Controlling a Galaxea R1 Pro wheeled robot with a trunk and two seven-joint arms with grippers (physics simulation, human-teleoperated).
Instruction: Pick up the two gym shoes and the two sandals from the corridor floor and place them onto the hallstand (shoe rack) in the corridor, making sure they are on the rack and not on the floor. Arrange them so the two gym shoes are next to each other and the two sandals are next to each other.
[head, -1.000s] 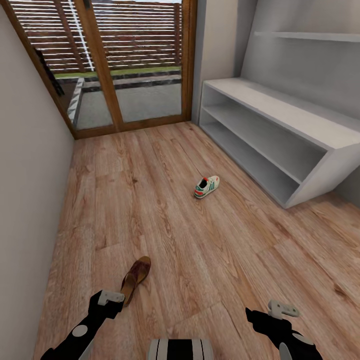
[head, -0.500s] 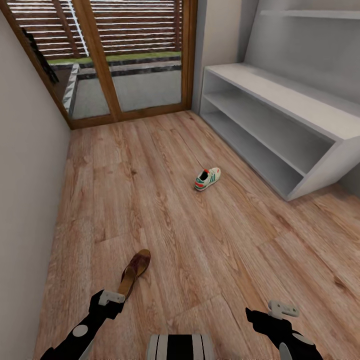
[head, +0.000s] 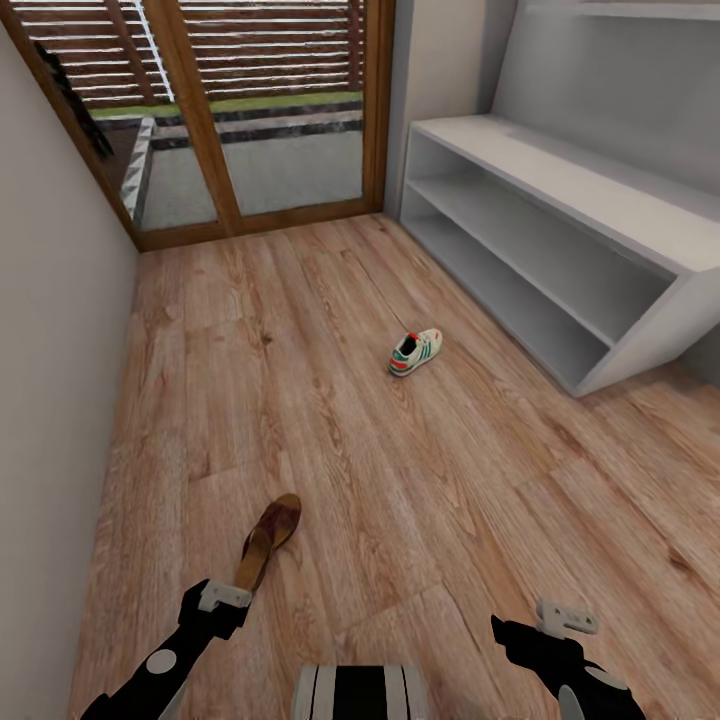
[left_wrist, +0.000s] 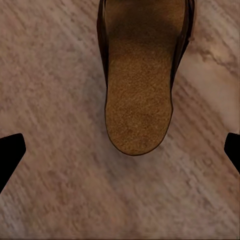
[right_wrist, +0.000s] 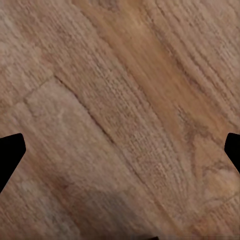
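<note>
**One sandal and one gym shoe on the floor, both grippers spread and empty**

In the head view a sandal (head: 268, 540) lies at lower left on the corridor floor (head: 420, 480), just ahead of the left gripper (head: 215, 600). A gym shoe (head: 415, 352) sits mid-frame, near the hallstand (head: 560, 190) at upper right. The left wrist view adds the sandal's grainy tan footbed, fingertips (left_wrist: 10, 155) wide apart at both edges, grasping nothing. The right gripper (right_wrist: 120, 155), likewise spread, hangs over bare planks.
</note>
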